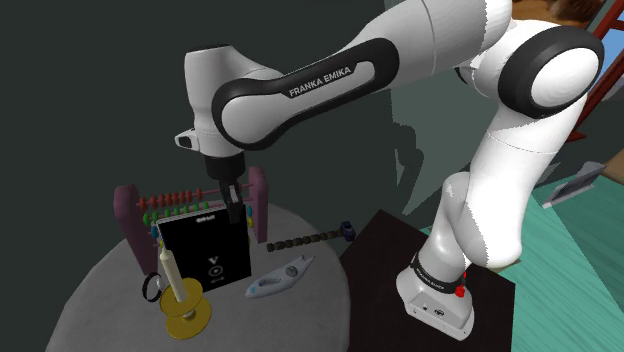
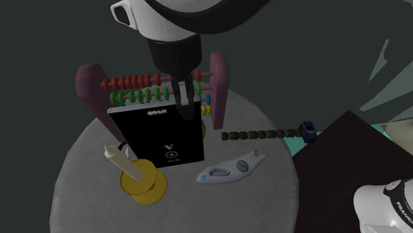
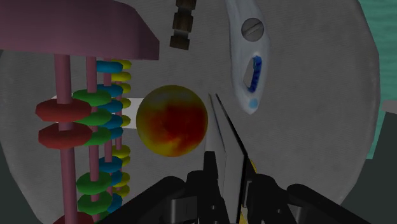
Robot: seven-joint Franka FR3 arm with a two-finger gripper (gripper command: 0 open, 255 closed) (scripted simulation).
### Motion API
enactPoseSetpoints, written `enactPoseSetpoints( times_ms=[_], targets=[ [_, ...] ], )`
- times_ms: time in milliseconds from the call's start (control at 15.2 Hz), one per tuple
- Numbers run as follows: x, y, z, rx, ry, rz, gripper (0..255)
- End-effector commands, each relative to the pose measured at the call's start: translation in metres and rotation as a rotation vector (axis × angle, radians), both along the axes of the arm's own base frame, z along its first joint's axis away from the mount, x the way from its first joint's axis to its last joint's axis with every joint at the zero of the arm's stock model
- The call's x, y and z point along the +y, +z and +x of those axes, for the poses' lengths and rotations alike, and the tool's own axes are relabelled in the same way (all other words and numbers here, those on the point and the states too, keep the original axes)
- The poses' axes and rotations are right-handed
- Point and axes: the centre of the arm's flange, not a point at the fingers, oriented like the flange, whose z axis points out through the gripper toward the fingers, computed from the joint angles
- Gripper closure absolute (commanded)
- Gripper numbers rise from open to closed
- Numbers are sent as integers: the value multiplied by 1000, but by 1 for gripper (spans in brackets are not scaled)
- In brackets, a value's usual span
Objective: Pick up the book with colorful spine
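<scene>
My gripper [image 1: 234, 210] is clamped on the top corner of the black book [image 1: 205, 252], which hangs upright left of centre in the shoulder view, before the abacus [image 1: 128, 214].

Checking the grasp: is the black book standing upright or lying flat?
Upright: the black book is vertical, slightly tilted, its top edge clasped by the black two-finger gripper.

abacus [image 2: 142, 83] lower rods: hidden behind book [image 2: 159, 136] | arm [image 2: 192, 16]: cut at top edge
</scene>
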Motion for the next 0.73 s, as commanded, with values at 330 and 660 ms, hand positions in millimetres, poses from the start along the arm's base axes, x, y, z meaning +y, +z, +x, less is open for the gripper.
enactPoseSetpoints(
  times_ms=[330,660],
  targets=[
    [1,26,-1,1,1,0,255],
    [1,52,-1,1,1,0,255]
  ],
)
